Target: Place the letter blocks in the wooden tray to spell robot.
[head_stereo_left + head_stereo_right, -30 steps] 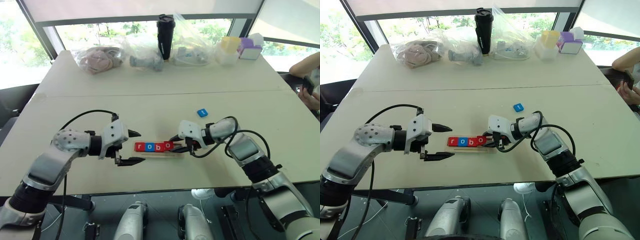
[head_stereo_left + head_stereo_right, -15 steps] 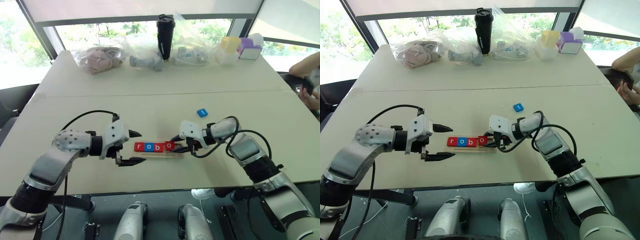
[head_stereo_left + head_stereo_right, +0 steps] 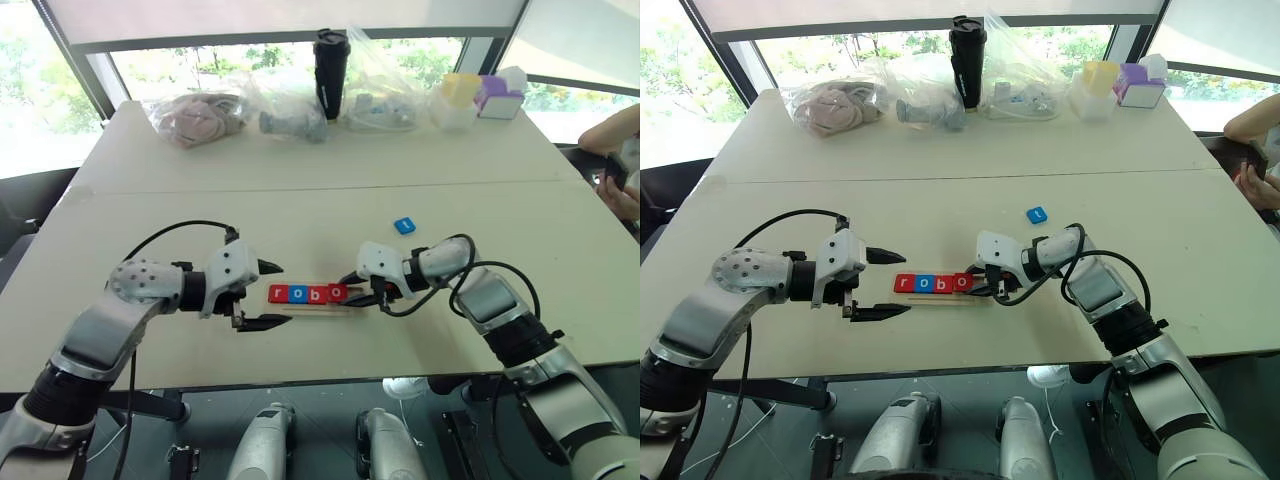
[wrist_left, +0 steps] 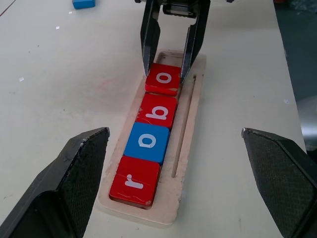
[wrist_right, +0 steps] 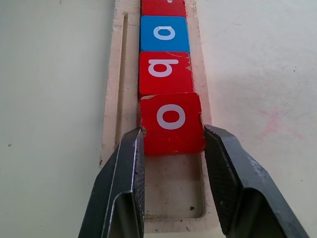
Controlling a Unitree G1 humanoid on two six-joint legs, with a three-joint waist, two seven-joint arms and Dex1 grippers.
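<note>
Beside tray's open end, right end effector flanking red o

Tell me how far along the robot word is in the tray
Done: r, o, b and a second red o sit in the wooden tray. In hand: the right tool brackets that o, fingers barely parted. Left: the blue t tile lies on the table; the end slot is empty.

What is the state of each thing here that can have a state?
Long pale wooden tray, three tiles seated, last place empty.
Red square o tile, slightly raised in the tray, fourth place.
Blue square t tile, loose on the table.
Left claw, open, empty.
Right claw, around the o tile, grip unclear.
</note>
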